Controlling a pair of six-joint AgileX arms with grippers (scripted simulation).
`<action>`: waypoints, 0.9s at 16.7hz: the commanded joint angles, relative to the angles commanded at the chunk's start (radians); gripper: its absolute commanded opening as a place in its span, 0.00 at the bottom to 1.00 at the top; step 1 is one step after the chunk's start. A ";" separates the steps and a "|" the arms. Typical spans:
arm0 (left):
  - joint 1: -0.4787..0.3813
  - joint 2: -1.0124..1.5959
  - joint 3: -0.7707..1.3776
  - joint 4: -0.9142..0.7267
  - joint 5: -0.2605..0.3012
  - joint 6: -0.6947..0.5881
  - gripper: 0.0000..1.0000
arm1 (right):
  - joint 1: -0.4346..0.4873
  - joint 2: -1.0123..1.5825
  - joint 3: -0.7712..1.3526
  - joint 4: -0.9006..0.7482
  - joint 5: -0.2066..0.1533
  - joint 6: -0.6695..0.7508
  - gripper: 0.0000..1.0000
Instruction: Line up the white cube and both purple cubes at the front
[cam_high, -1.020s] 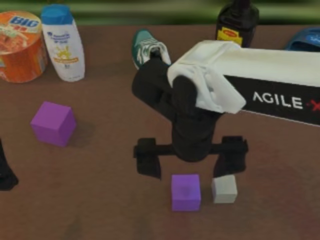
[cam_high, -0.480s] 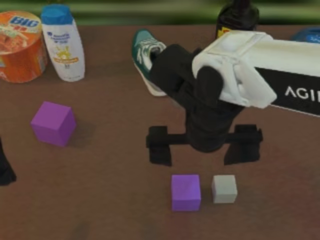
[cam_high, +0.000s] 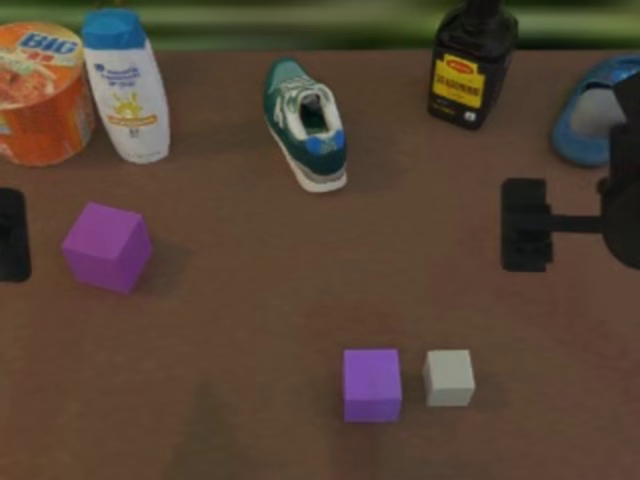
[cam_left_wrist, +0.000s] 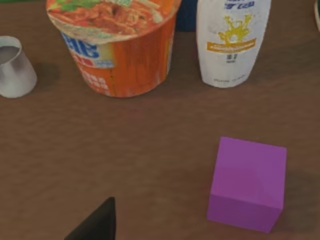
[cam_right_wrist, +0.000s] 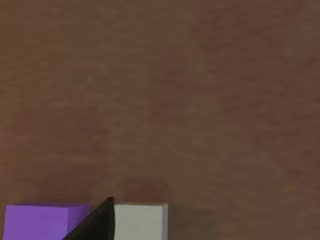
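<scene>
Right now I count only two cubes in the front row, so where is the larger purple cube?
In the top view the larger purple cube sits alone at the table's left, below the white lotion bottle and beside the left gripper.

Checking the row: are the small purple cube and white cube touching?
Apart. The top view shows a strip of bare table between the small purple cube and the white cube.
</scene>
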 joint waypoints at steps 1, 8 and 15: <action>-0.006 0.116 0.081 -0.059 -0.001 0.010 1.00 | -0.043 -0.110 -0.085 0.046 0.005 -0.043 1.00; -0.052 0.875 0.608 -0.445 -0.010 0.074 1.00 | -0.330 -0.820 -0.658 0.390 -0.027 -0.323 1.00; -0.082 1.303 0.989 -0.676 -0.004 0.109 1.00 | -0.497 -1.191 -0.955 0.684 -0.136 -0.471 1.00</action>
